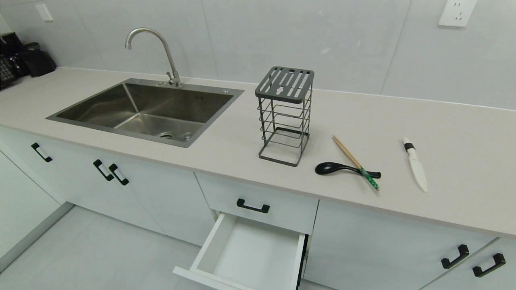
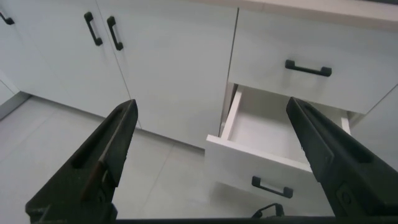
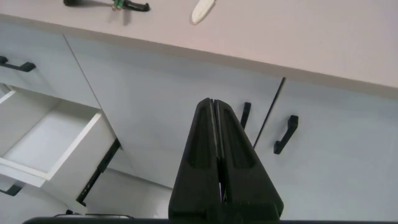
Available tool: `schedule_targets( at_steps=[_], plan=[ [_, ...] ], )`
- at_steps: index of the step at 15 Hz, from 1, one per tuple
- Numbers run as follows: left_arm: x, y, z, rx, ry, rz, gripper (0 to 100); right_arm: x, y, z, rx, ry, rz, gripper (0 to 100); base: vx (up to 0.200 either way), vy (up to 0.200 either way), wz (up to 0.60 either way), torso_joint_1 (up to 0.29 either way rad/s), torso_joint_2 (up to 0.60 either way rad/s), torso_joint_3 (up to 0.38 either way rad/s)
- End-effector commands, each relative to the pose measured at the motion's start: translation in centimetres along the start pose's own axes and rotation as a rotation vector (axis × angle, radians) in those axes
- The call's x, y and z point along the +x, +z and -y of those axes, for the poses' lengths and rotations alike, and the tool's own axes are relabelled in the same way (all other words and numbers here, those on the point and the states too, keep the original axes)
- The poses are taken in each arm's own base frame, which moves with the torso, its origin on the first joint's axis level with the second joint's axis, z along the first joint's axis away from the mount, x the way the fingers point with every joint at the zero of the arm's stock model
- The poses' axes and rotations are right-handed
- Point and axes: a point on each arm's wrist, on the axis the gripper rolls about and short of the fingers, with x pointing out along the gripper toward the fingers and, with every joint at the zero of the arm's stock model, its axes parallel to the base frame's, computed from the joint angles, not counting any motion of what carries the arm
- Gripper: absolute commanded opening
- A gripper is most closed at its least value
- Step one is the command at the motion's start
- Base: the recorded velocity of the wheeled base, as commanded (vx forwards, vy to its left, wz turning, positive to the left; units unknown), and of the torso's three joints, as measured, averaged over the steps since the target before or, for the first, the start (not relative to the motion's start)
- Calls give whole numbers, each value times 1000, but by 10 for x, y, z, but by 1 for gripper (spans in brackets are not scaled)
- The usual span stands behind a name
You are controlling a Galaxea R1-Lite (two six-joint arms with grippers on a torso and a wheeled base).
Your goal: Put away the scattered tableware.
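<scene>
Head view is showing a black plastic spoon (image 1: 331, 168) and green-tipped wooden chopsticks (image 1: 349, 154) lying crossed on the beige tabletop (image 1: 463, 133) right of the grey wire rack (image 1: 285, 83), a white knife (image 1: 415, 164) farther right. Your left claw (image 2: 211, 107) is hanging released, your right claw (image 3: 212, 104) clenched.

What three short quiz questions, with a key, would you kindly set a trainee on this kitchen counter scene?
1. True or false: the chopsticks lie across the handle of the black spoon.
2. The left pincer is open. The right pincer is: A open; B shut; C shut on the black spoon.
3. What stands on the counter between the sink and the black spoon?
Key: 1 true. 2 B. 3 the wire rack.
</scene>
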Motion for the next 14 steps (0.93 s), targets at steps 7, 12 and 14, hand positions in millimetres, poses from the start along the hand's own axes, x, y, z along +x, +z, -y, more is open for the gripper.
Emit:
schedule_targets(
  at_steps=[7,12,14],
  plan=[
    [0,0,0,0,1,0,100,0,4,0,21,12,37,100,0,0,0,126,-241,-116],
    [0,0,0,0,1,0,100,6,57,-1,-55,133,138,100,0,0,0,0,0,0],
    [0,0,0,0,1,0,100,26,75,-1,-65,213,41,100,0,0,0,0,0,0]
  ],
)
